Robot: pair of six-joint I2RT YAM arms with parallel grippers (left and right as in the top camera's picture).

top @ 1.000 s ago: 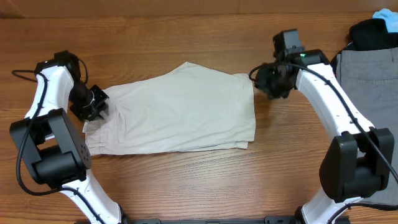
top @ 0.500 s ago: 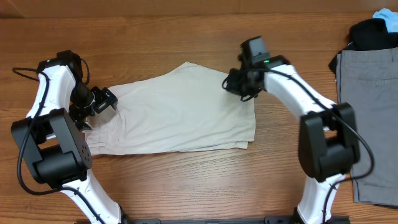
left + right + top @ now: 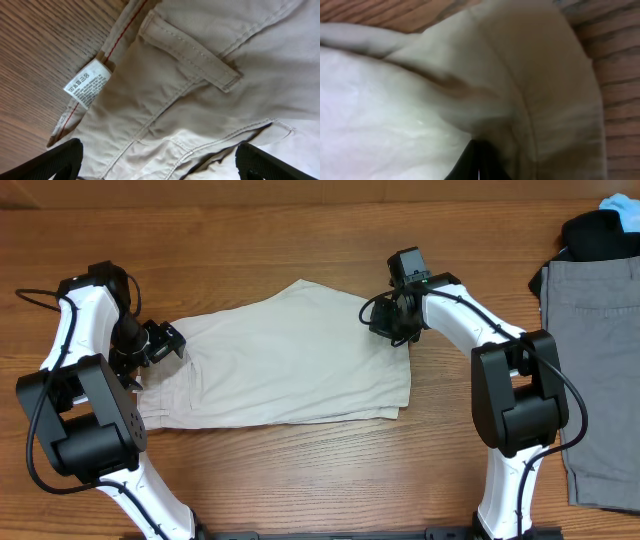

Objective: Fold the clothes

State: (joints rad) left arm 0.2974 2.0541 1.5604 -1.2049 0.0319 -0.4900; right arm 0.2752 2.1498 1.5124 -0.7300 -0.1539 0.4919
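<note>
The left jaws are wide apart over the waist of the pale beige cotton shorts. The right jaws are at the far corner; I cannot tell if they pinch. The shorts lie flat on the brown wooden worktop.

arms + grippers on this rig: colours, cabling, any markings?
Both match. The left arm and right arm have white link shells with black joint housings and black base blocks. Thin black cables loop along the links. The left gripper and right gripper are black, with matte black fingertips. No legible markings.
</note>
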